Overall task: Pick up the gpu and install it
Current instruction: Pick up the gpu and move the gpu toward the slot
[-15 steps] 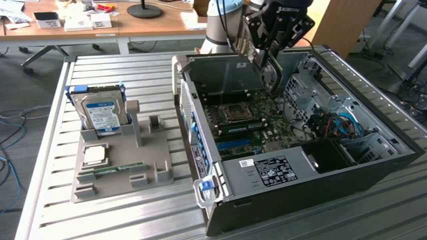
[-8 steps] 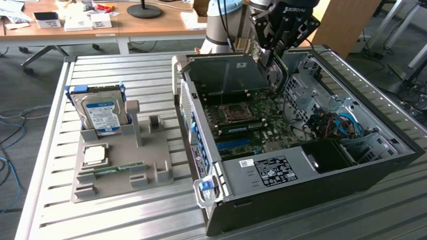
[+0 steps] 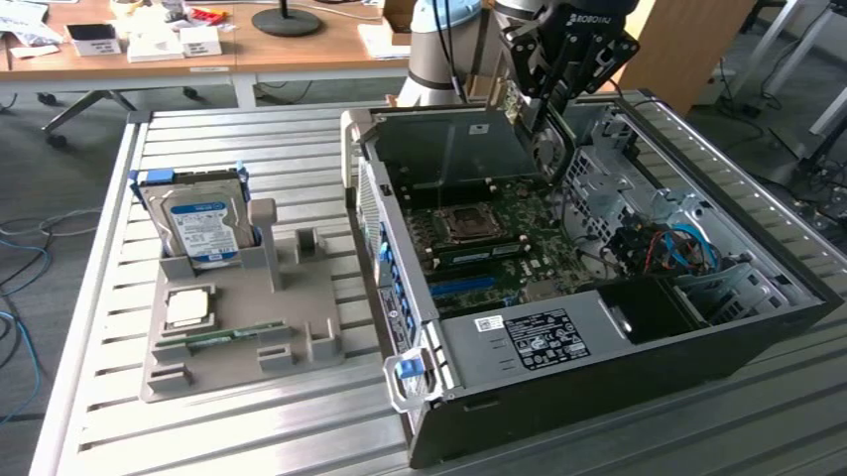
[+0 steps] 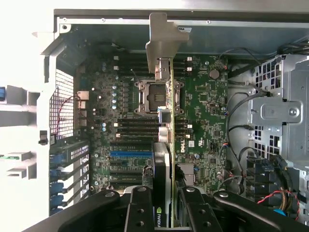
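My gripper (image 3: 553,99) hangs over the open computer case (image 3: 741,337) and is shut on the gpu (image 3: 543,149), which points down from its fingers into the case. In the wrist view the gpu (image 4: 166,121) shows edge-on: a thin green board with a dark face, clamped between my black fingers (image 4: 140,208) of the gripper (image 4: 166,198). Its silver bracket (image 4: 164,38) sits at the far end, near the case's rear wall. The card floats above the motherboard (image 4: 207,106), in line with the CPU socket (image 4: 154,94), and a blue expansion slot (image 4: 130,154) lies beside it.
A grey holder tray (image 3: 238,327) at the exterior view's left carries a hard drive (image 3: 201,223), a CPU chip (image 3: 188,307) and a memory stick (image 3: 225,335). All rests on a slatted metal table (image 3: 265,139). Inside the case are a drive cage (image 4: 285,106) and loose cables (image 3: 675,248).
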`<state>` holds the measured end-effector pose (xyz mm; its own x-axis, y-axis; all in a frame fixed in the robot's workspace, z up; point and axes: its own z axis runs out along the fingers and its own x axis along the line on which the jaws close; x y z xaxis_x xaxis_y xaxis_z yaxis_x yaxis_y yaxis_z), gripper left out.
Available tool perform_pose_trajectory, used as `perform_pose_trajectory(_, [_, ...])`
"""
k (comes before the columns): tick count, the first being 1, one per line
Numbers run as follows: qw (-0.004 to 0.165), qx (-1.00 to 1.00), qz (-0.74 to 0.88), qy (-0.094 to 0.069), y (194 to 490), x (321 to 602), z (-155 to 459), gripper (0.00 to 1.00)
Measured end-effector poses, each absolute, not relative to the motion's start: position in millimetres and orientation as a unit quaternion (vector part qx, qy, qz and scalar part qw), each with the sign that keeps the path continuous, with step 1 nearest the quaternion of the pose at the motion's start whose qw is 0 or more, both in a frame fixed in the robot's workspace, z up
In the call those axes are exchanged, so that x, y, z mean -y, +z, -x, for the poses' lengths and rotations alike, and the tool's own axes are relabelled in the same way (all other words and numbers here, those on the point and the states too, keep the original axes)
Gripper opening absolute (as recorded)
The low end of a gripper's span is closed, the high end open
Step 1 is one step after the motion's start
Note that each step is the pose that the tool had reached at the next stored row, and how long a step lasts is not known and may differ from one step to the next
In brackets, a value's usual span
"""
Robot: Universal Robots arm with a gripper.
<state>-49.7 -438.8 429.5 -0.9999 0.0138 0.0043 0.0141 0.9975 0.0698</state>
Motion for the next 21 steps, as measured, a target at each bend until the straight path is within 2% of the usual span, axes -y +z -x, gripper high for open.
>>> perform_pose_trajectory(21, [0.002,0.999,0.007,-0.036,429.4,438.8,30.1,0.27])
